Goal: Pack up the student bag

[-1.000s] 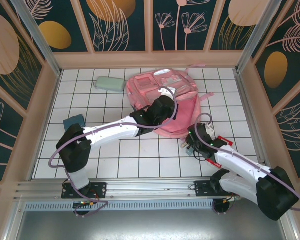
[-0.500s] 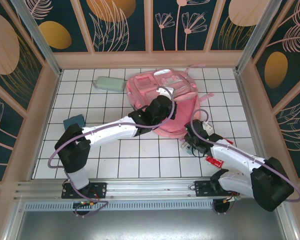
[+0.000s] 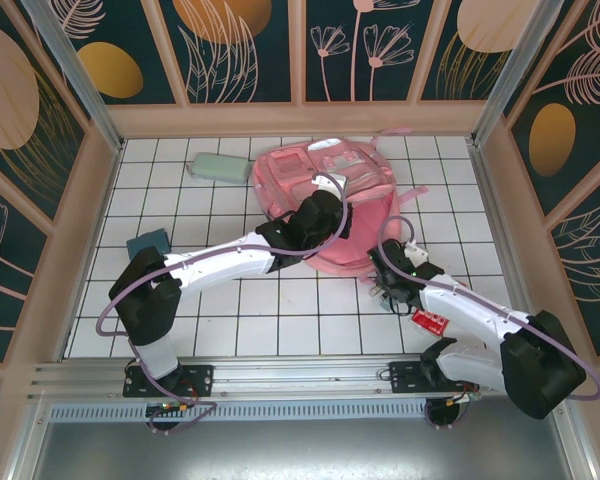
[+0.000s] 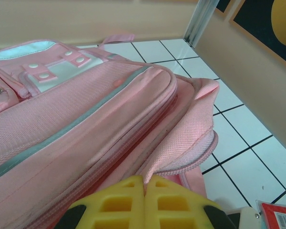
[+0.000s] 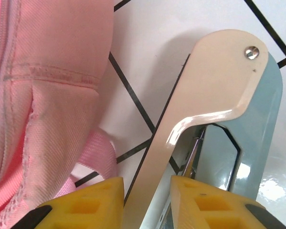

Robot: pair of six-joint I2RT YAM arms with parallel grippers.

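Just ahead of left tool (image 4: 144,181): student bag (image 4: 86,114)

Top view: light was bright, even, from overhead. White tiled table (image 3: 230,330) looked crisp, shadows on it faint and soft.
Left wrist view: student bag (image 4: 86,109) weave was sharp mid-frame; yellow fingers (image 4: 119,205) at bottom edge went soft; far wall (image 4: 86,19) was hazy.
Right wrist view: white glare streaked glossy cream lever of stapler (image 5: 214,81); soft grey shadow fell beside it.
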